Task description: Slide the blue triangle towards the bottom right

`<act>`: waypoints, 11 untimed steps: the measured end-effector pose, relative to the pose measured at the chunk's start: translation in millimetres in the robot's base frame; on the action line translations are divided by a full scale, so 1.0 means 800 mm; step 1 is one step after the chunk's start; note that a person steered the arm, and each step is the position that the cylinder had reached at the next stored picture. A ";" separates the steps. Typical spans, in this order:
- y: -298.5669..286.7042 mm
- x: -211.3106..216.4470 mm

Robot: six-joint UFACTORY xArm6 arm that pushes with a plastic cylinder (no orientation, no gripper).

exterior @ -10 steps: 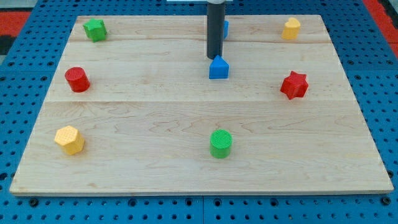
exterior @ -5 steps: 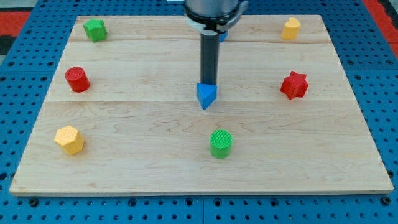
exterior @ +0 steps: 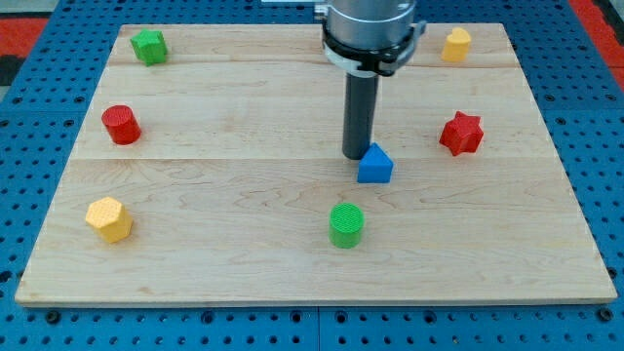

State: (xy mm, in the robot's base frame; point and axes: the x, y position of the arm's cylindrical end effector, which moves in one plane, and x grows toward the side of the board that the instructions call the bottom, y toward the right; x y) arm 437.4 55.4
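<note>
Near the pale wooden board's centre — no writing legible — my tip touches the blue triangle block's upper-left edge; jawless rod, nothing grasped.

My tip touches the blue triangle's upper-left edge.

- A pale wooden worktop of long planks, seams running across the view, fills most of the frame.
- Around the worktop lies a blue pegboard (rows of small holes).
- Beyond its top corners, red patches show.
- Light is even and soft.
</note>
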 end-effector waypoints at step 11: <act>0.123 0.119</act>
